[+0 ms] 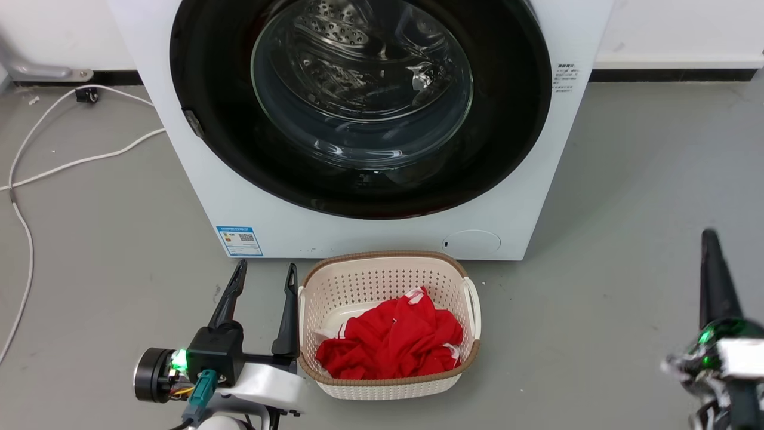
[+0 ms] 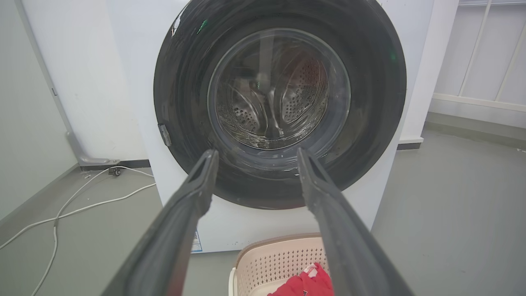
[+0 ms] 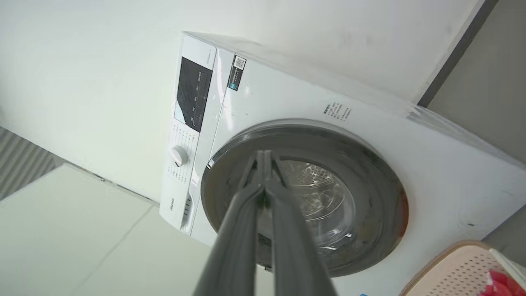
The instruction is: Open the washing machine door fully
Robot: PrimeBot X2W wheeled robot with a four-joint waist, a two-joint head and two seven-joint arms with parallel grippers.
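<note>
The washing machine (image 1: 537, 179) is a white front-loader at the top of the head view. Its door (image 1: 221, 119), a glossy black disc with a clear glass bowl, lies flat against the front, closed. In the left wrist view the door (image 2: 181, 102) faces me, with a small latch piece on its left rim. The right wrist view shows the door (image 3: 370, 181) at a tilt under the control panel. My left gripper (image 1: 265, 278) stands open well above the floor, left of the basket and short of the machine. My right gripper (image 1: 710, 239) is shut on nothing, low at the right.
A cream laundry basket (image 1: 358, 278) holding red cloth (image 1: 394, 340) sits on the grey floor right in front of the machine. White cables (image 1: 71, 161) trail across the floor at the left. Open floor lies to the right of the machine.
</note>
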